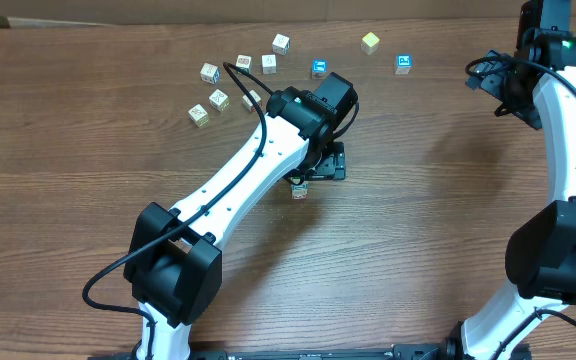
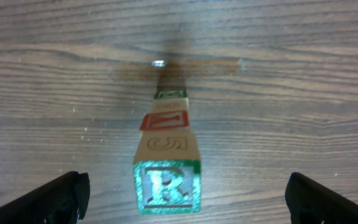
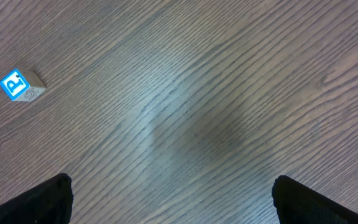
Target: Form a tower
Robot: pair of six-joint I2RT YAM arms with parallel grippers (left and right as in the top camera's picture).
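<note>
My left gripper (image 2: 187,198) hangs above the tower (image 2: 166,149), its fingers (image 2: 55,199) spread wide on either side and touching no cube. The tower, a narrow upright stack of wooden letter cubes topped by a green R, stands near the middle of the table (image 1: 418,200), well away from every edge. Loose cubes (image 1: 219,99) lie scattered toward the far edge. My right gripper (image 3: 176,202), likewise spread and holding nothing, hovers toward the far right corner, near a blue-lettered cube (image 3: 18,85).
</note>
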